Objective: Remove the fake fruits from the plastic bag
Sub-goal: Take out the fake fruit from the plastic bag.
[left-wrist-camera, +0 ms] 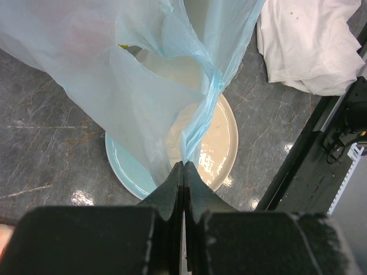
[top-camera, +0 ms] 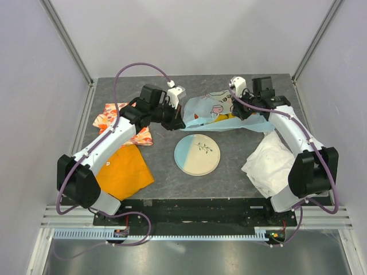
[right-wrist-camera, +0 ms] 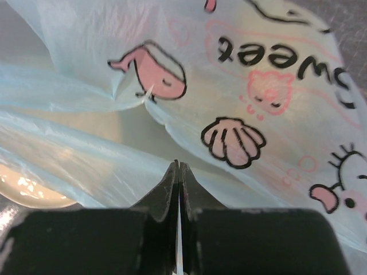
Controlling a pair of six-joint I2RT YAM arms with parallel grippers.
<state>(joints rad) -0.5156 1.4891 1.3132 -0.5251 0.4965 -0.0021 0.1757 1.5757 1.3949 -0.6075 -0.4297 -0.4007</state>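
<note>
While left gripper (left-wrist-camera: 183,166) pinches a bag edge and right gripper (right-wrist-camera: 179,169) is empty over the bag (top-camera: 209,107), yellow fruit (top-camera: 224,118) shows inside, plate (top-camera: 198,160) just beside it.

A round plate (top-camera: 197,154), pale blue on its left part and cream on the rest, with a small sprig motif, lies flat mid-worktop (top-camera: 172,186), which is grey and marbled. To its left a plain orange cloth (top-camera: 125,169) lies crumpled; behind that is an orange-and-white patterned cloth (top-camera: 106,116), perhaps folded. A rumpled white cloth (top-camera: 268,163) lies right of the plate, apart from it
</note>
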